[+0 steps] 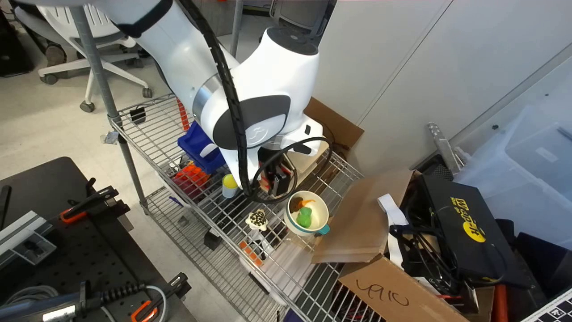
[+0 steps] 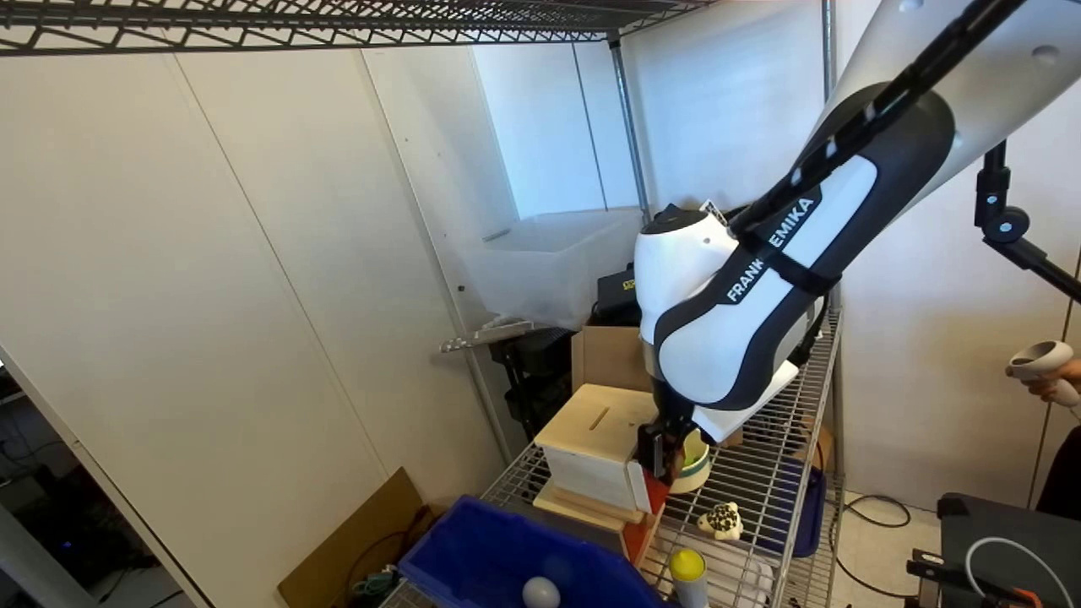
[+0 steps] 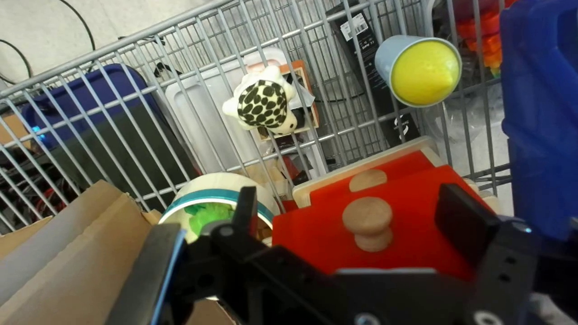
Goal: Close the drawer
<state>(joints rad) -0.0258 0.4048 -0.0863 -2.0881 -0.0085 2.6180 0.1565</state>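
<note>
Closest is the gripper (image 3: 350,207), its two black fingers (image 3: 247,205) spread wide and pinching nothing. A round wooden knob (image 3: 367,215) shows in the gap between them. The knob is on the red front of the drawer (image 3: 311,239), the upper one in a small light-wood cabinet (image 2: 587,481); that seems the one to close, but I can't tell how far out it is. A second red face (image 3: 408,166) shows lower down. The drawer looks light, stiff and hard to break. The round knob could be slippery, so a soft, straight push on the flat red part should work best; a hard shove might slide the cabinet. Near it is a cream bowl (image 3: 212,195) with a teal stripe. The arm (image 2: 844,211) says "FRANK" and "EMIKA," with a strap in between. Past the bowl, a cardboard box (image 1: 397,290) has what looks like "4910" in pen, and a black case (image 1: 469,246) in it has yellow letters, maybe "Wrap-It." Under the wire shelf (image 2: 773,435), a white sticker (image 3: 354,26) is too tiny to read.
</note>
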